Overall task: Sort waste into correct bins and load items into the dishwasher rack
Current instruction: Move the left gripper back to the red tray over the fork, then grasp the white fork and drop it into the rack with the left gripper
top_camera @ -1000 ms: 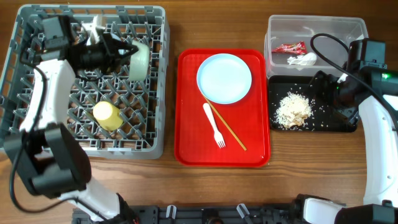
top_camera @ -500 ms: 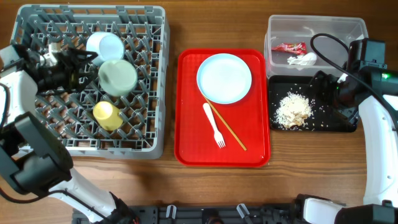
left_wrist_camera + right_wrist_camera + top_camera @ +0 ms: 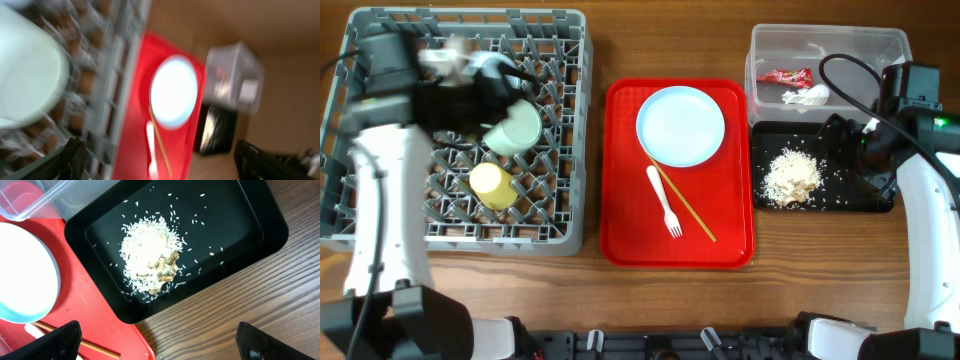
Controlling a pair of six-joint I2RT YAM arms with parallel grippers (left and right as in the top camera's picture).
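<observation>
Wooden tabletop (image 3: 790,290).
Left: grey rack (image 3: 575,150), with pale bowl (image 3: 515,130) and, nearer, yellow cup (image 3: 490,185) among the pegs.
Centre: red tray (image 3: 620,220).
Right, near: black tray (image 3: 865,195). Right, far: clear tub (image 3: 830,40), just beyond it.
Left end effector (image 3: 162,160): over far part of rack, beside bowl, blurred; fingers spread wide, empty.
Right end effector (image 3: 160,340): over black tray; fingers spread wide, empty.
On red tray: white plate (image 3: 681,125) far; fork (image 3: 663,203) and chopstick (image 3: 688,210) nearer, side by side.
In black tray: heap of rice (image 3: 792,177).
In tub: red wrapper (image 3: 784,76), white tissue (image 3: 807,96).
</observation>
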